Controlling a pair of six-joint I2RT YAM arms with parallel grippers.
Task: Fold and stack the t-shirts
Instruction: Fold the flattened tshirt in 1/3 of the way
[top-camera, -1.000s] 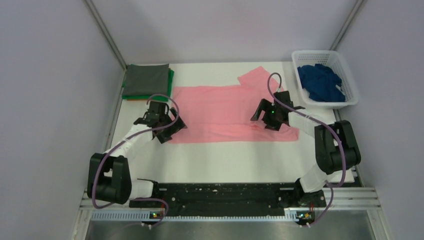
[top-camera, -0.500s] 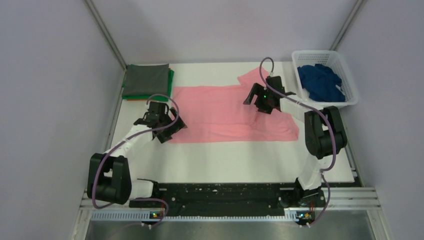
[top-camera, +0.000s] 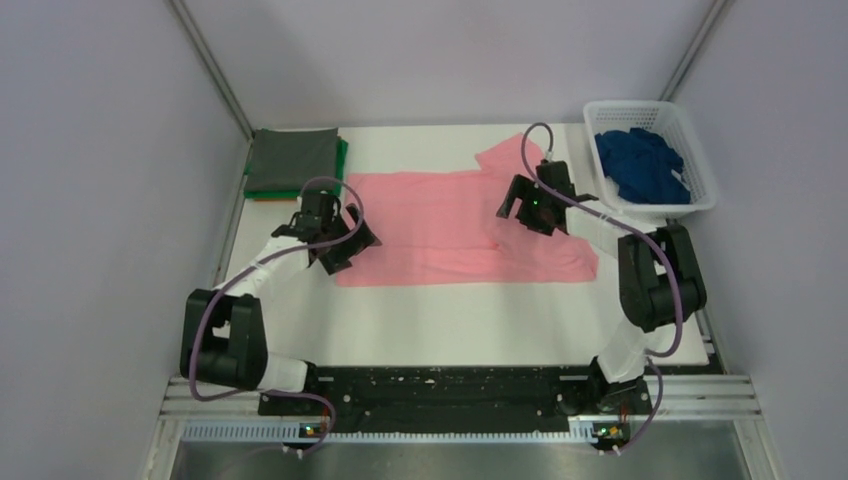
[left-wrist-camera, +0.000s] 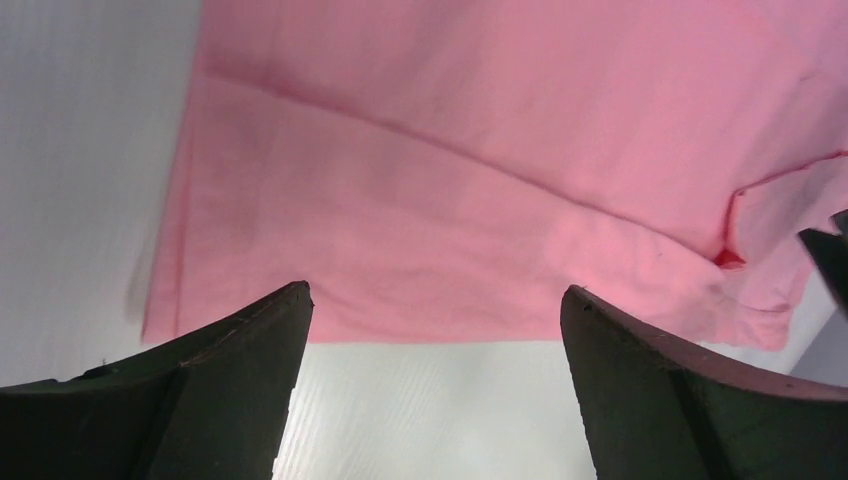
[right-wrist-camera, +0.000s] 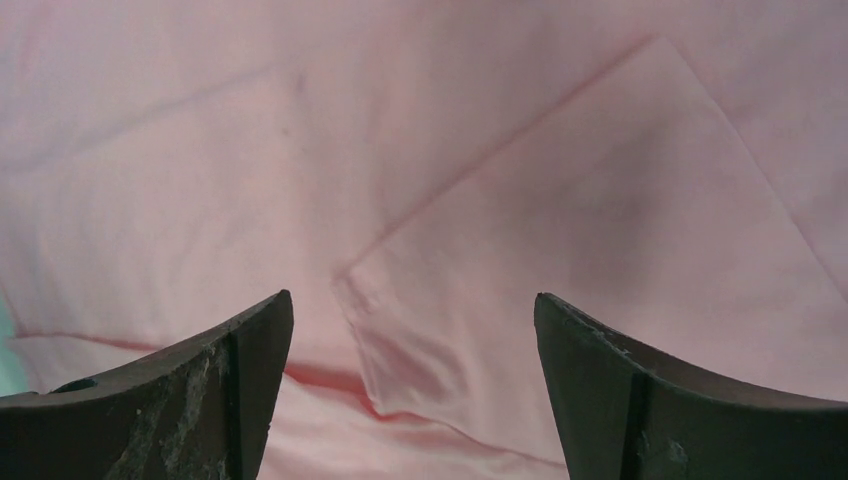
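Note:
The salmon-pink t-shirt (top-camera: 440, 225) lies spread flat across the middle of the white table, one sleeve pointing to the far right. It fills the left wrist view (left-wrist-camera: 480, 170) and the right wrist view (right-wrist-camera: 430, 170). My left gripper (top-camera: 345, 240) is open and empty at the shirt's left edge, its jaws over the cloth just beyond the near hem. My right gripper (top-camera: 520, 212) is open and empty above the shirt's right part, over a fold ridge (right-wrist-camera: 390, 350). A dark blue shirt (top-camera: 645, 165) lies crumpled in the basket.
A white lattice basket (top-camera: 700, 205) stands at the far right. A folded stack with the grey shirt (top-camera: 292, 160) on top and green (top-camera: 342, 165) and orange edges beneath sits at the far left corner. Grey walls close in both sides.
My right gripper moved from the shirt's near right part toward the far sleeve, then back a little. My left gripper moved slightly right and farther, still at the shirt's left edge. The shirt's near right corner stayed in place.

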